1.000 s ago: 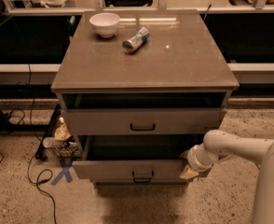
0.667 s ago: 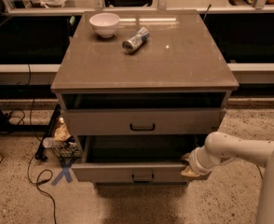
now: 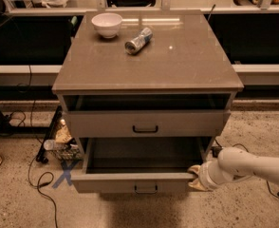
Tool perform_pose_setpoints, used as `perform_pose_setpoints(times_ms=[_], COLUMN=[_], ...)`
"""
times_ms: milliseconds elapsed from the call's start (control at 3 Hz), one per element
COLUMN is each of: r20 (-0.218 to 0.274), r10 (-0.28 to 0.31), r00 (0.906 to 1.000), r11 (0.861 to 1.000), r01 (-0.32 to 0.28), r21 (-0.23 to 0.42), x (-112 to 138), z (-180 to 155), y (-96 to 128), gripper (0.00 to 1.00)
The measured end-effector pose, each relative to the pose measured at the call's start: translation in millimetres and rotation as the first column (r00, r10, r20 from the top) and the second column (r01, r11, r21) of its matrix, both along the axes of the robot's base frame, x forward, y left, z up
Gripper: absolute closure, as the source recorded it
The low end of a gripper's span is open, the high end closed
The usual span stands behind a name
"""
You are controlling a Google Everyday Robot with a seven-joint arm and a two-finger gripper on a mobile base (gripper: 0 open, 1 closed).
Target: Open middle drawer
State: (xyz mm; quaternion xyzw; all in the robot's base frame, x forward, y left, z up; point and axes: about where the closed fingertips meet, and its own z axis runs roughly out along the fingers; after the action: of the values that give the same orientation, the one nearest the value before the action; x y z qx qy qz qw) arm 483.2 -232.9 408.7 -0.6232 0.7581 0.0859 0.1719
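Note:
The grey cabinet (image 3: 146,56) has stacked drawers. The top drawer (image 3: 111,124), with a black bar handle, stands slightly out. The middle drawer (image 3: 106,183) below it is pulled well out, its dark inside showing and its black handle (image 3: 145,189) on the front. The lowest drawer is hidden beneath it. My gripper (image 3: 195,177), at the end of the white arm (image 3: 244,165) coming from the right, sits at the front right corner of the middle drawer, touching it.
A white bowl (image 3: 106,24) and a tipped silver can (image 3: 138,40) lie on the cabinet top. Cables (image 3: 40,182), a blue X mark (image 3: 63,175) and a small heap of clutter (image 3: 61,144) are on the floor at the left. A counter runs behind.
The middle drawer has come out a little further toward the camera, and my gripper has moved with its right corner.

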Motion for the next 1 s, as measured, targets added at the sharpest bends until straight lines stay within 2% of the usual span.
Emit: perform_pose_setpoints(times_ms=[333, 667, 1000], r20=[0.000, 0.009, 0.009], r10=[0.000, -0.030, -0.030], r00=[1.0000, 0.9995, 0.9995], r11=[1.000, 0.999, 0.999], r01=[0.000, 0.030, 0.030], r21=[0.000, 0.016, 0.016], x=[0, -18, -18], z=[0, -4, -2], y=[2, -3, -2], gripper=[1.00, 1.00, 1.00])
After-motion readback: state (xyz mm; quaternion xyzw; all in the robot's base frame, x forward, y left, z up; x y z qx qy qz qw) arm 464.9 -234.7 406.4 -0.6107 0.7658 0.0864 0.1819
